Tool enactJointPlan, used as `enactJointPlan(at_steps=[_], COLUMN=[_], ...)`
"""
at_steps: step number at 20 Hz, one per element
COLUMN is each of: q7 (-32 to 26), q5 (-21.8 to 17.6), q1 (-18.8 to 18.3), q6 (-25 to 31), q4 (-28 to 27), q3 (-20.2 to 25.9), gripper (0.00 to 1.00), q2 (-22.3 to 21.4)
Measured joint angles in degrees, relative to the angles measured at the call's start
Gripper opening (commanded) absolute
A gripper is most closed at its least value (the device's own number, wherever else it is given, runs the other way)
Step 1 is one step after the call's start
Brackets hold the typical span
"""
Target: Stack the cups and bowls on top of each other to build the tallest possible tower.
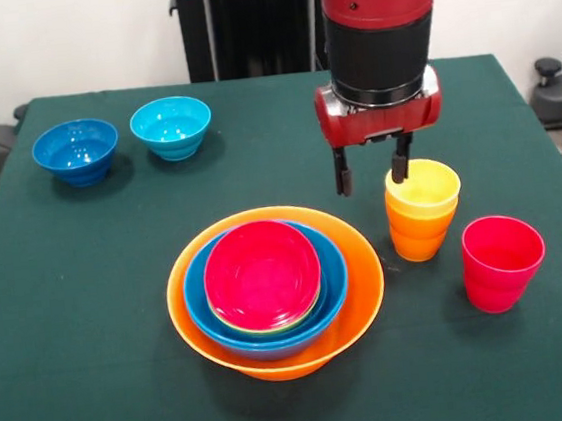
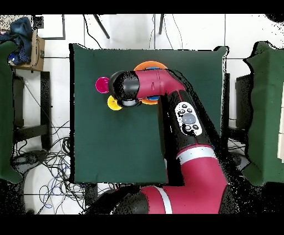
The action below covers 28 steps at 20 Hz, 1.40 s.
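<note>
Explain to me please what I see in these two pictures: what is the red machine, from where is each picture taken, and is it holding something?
The red machine is a robot arm; its gripper is the two-fingered part at its end. The front view looks across a green table toward the robot; the overhead view looks straight down. On the table stand an orange bowl holding nested blue, green and red bowls, two separate blue bowls at the back, a yellow cup inside an orange cup, and a red cup. The gripper is open, one finger reaching inside the yellow cup's rim. It holds nothing yet.
</note>
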Motion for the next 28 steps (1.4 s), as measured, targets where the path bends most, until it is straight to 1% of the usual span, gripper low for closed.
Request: enactJointPlan(at_steps=[10, 15, 24, 25, 28], q7=[0.00, 0.00, 0.00, 0.00, 0.00], q5=[-0.18, -0.18, -0.16, -0.15, -0.07], q1=[1.17, 2.76, 3.72, 3.77, 3.93], q6=[-0.17, -1.31, -2.74, -2.91, -3.22], q4=[-0.02, -0.02, -0.04, -0.04, -0.11], q3=[-1.06, -2.39, -3.41, -3.52, -3.52], gripper=[1.00, 1.00, 1.00, 0.00, 0.00], q2=[2.53, 4.36, 6.18, 6.38, 6.26])
